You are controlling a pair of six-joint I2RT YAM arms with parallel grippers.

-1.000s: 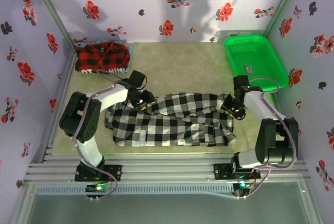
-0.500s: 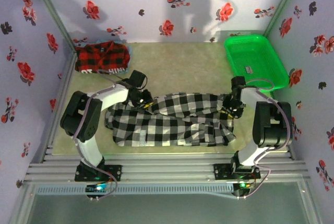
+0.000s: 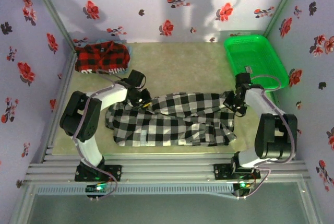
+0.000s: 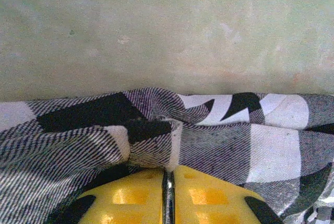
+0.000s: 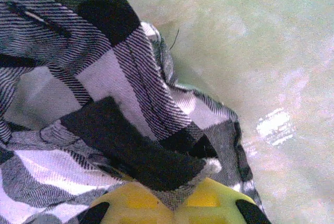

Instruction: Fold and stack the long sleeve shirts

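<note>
The black-and-white checked shirt [image 3: 172, 119] lies spread and rumpled across the near half of the table. My left gripper [image 3: 143, 101] is shut on its far left edge; in the left wrist view the yellow fingers [image 4: 209, 195] pinch a fold of checked cloth [image 4: 156, 145]. My right gripper [image 3: 233, 104] is shut on the shirt's far right edge, and the right wrist view has checked cloth [image 5: 130, 130] caught between the yellow fingertips [image 5: 209, 200]. The red-and-black plaid shirt [image 3: 102, 58] with white lettering lies folded in the far left corner.
A green plastic basket [image 3: 255, 61] stands at the far right against the wall. Flowered walls close in the table on three sides. Bare tabletop [image 3: 182, 67] stretches between the plaid shirt and the basket.
Both grippers have closed onto the far edge of the checked shirt. The right gripper has shifted slightly away from me.
</note>
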